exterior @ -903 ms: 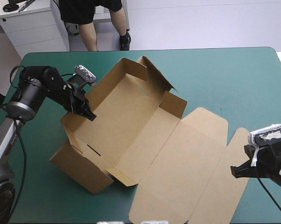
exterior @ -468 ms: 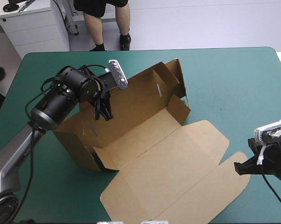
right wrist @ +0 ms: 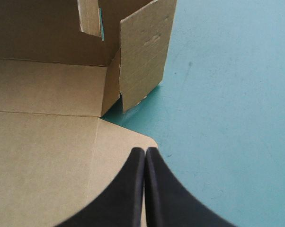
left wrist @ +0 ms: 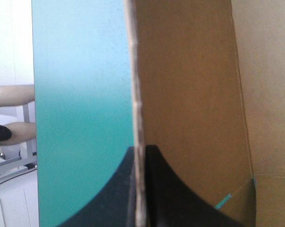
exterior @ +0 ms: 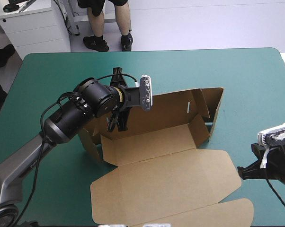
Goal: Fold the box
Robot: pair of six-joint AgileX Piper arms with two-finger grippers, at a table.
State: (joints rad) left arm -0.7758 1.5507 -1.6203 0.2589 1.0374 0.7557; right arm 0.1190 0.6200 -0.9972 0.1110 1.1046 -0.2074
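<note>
The brown box [exterior: 152, 142] stands mid-table with its long back wall and end walls raised, and its lid [exterior: 166, 184] lies flat toward the near edge. My left gripper [exterior: 117, 124] is shut on the top edge of the back wall near the box's left end. In the left wrist view the board's edge [left wrist: 137, 94] runs straight between the black fingers of that gripper [left wrist: 140, 149]. My right gripper [exterior: 240, 172] is shut and holds nothing, just off the lid's right tip. In the right wrist view this gripper [right wrist: 145, 151] hovers over the lid's corner [right wrist: 119, 142], with the raised right end wall [right wrist: 145, 52] ahead.
Teal-green cover [exterior: 246, 75] shows to the right of the box and along the far side [exterior: 62, 71]. The lid's front flap [exterior: 199, 213] reaches close to the table's near edge. The left arm's body leans over the table's left part.
My left gripper has swung the box round and to the right, so its long wall now runs across the table and stands upright. The right gripper has hardly moved.
</note>
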